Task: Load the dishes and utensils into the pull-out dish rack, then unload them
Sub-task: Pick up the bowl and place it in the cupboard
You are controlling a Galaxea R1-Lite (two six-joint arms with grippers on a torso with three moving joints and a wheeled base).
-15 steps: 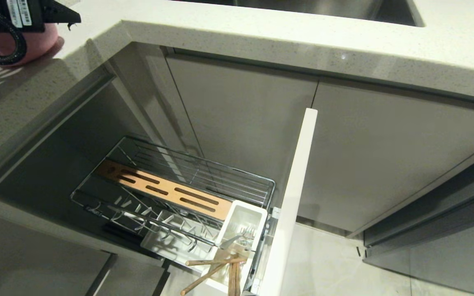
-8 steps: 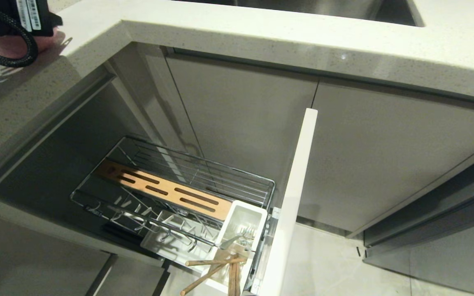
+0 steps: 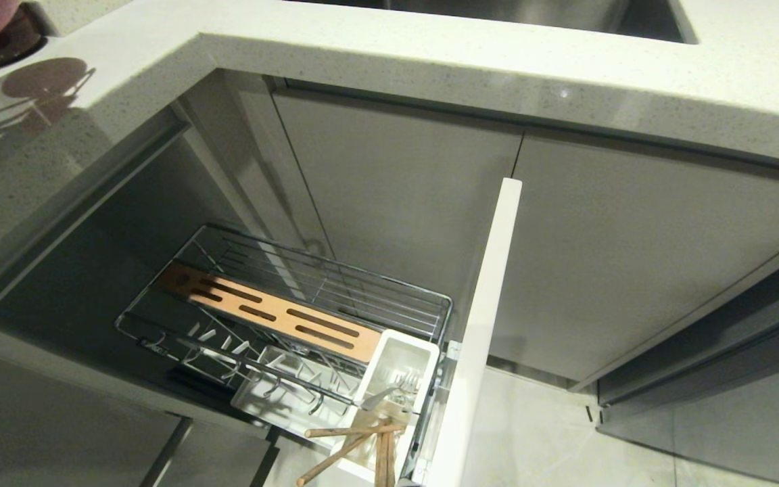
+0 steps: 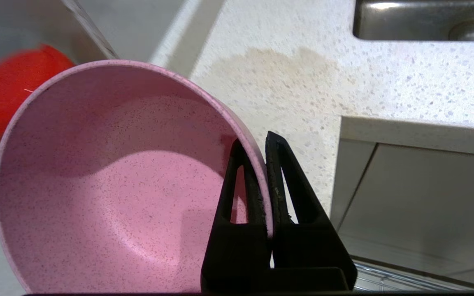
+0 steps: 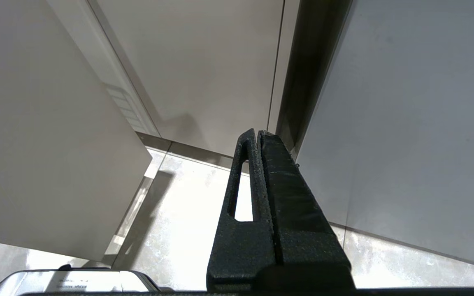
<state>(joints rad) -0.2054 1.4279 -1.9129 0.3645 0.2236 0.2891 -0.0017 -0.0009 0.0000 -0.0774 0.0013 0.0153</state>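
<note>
Your left gripper (image 4: pixel 263 144) is clenched on the rim of the bowl (image 4: pixel 109 185), at the counter's (image 3: pixel 430 51) far left edge, one finger inside and one outside. You have open room over the rack (image 3: pixel 281 318), fork (image 3: pixel 383 393) and chopsticks (image 3: pixel 352 439) in its cup (image 3: pixel 399 365). Your right gripper (image 5: pixel 258 133) is closed on nothing, near the floor

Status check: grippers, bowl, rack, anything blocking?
Left gripper shut on pink bowl rim, over the counter. Right gripper shut, empty, parked low. Rack pulled out, fork and chopsticks in cup. Nothing blocking.
</note>
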